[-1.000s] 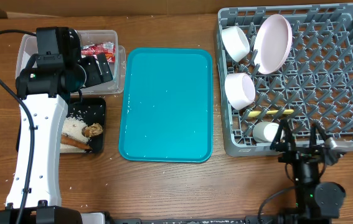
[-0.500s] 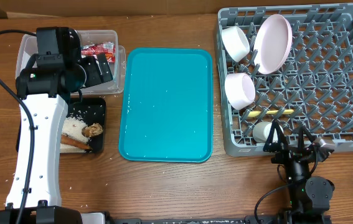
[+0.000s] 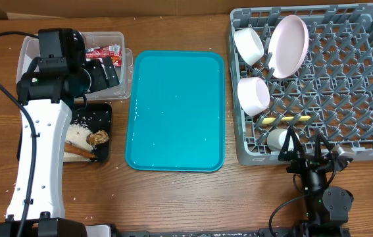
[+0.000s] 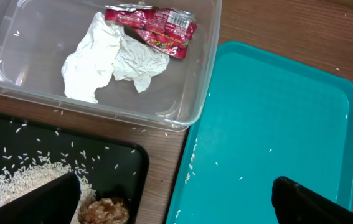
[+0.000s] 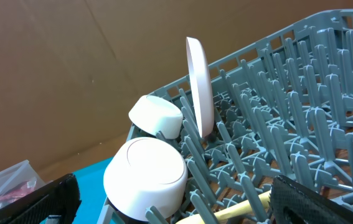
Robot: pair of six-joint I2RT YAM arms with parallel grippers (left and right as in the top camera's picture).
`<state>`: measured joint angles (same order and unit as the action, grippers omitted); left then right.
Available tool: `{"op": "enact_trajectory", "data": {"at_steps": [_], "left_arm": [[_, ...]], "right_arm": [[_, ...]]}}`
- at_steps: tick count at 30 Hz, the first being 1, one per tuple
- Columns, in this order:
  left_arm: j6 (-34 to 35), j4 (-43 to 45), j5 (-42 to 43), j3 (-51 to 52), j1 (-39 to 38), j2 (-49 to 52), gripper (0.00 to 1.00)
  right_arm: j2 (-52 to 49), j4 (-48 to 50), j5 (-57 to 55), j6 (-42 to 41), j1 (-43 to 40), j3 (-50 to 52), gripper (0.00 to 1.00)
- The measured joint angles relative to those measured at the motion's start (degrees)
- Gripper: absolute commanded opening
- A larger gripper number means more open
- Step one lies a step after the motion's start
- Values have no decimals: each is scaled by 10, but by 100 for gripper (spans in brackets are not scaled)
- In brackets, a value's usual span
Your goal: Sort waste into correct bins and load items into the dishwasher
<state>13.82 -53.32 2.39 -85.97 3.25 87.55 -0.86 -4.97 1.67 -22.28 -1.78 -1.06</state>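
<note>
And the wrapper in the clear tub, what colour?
Red; the wrapper shows best in the left wrist view.

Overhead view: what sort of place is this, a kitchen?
Likely a robot test bench staged for dish clearing, not a real kitchen: a wooden table carries a grey dish rack holding a white plate, a teal tray, and a white robot arm.

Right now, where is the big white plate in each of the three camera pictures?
Overhead: the plate stands on edge near the rack's upper left corner.
Left wrist: not in view.
Right wrist: the plate is upright, edge-on, at centre.
Shared landmark: the teal tray, in all three views.
</note>
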Motion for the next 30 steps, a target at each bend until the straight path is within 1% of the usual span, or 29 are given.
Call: {"op": "enact_trajectory", "data": {"at_steps": [8,11,13,14,17,20,23,26,30], "left_arm": [[0,-9,-1,0,-2,-10,100],[0,-32,-15,1,-3,-47,100],[0,-20,-22,10,-3,-89,100],[-1,-1,-23,22,-3,-116,100],[-18,115,-12,99,-3,-213,100],[-41,260,13,218,-3,-314,100],[-53,381,29,360,-3,-414,100],[-59,460,35,499,-3,-518,100],[-65,512,35,643,-3,-659,100]], "right_arm": [[0,0,0,0,0,0,100],[0,0,0,0,0,0,100],[0,0,0,0,0,0,100],[0,0,0,0,0,0,100],[0,-1,0,0,0,0,100],[0,-2,0,0,0,0,100],[0,-1,0,0,0,0,100],[0,-1,0,0,0,0,100],[0,-1,0,0,0,0,100]]}}
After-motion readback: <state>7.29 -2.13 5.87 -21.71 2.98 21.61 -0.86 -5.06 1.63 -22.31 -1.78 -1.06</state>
